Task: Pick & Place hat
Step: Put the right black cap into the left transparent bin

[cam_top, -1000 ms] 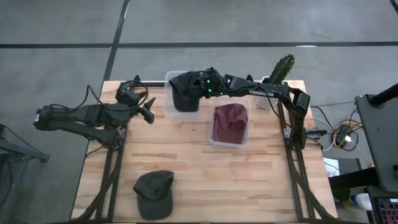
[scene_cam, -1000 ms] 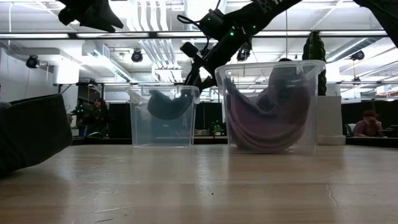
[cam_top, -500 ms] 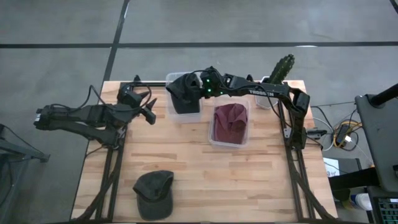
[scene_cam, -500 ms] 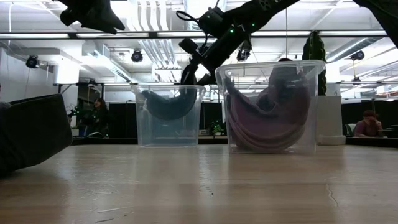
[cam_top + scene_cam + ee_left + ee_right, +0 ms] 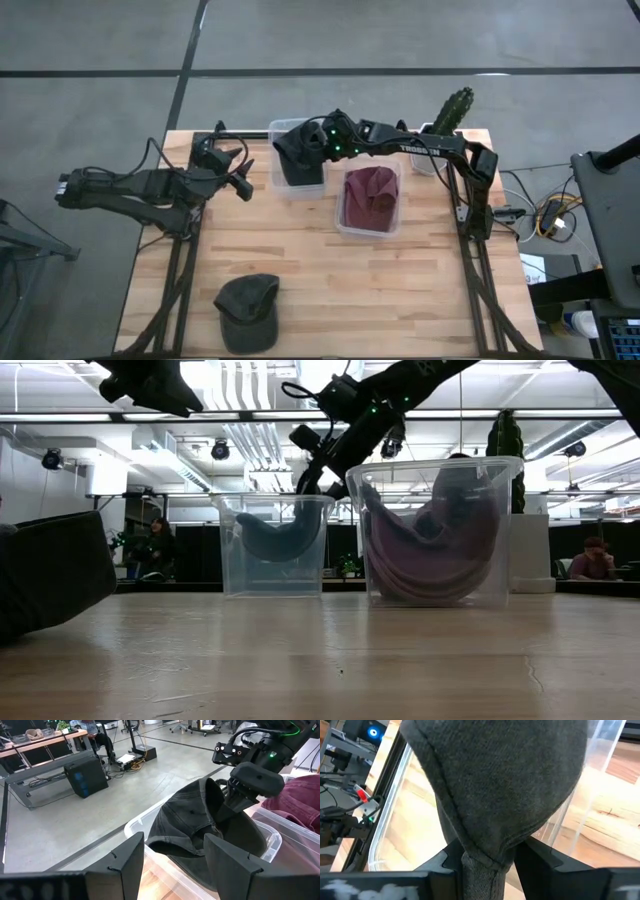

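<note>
The dark cap (image 5: 297,152) hangs half inside the clear bin (image 5: 273,180) at upper centre of the high view, its crown sagging below the rim while the right gripper (image 5: 318,143) pinches a fold of it between clenched fingers (image 5: 451,856). You are at the placing step, I judge: lower a little more so the whole cap clears the bin's rim, keep it centred between the walls, then release and lift straight up so the fabric does not drag out. Just right of it sits a second bin (image 5: 341,225) with a maroon cap (image 5: 369,190); stay clear of its wall. Another cap (image 5: 248,308) lies on the worktop (image 5: 400,290) at lower left. The left gripper (image 5: 238,177) waits left of the bin, fingers spread and empty.
</note>
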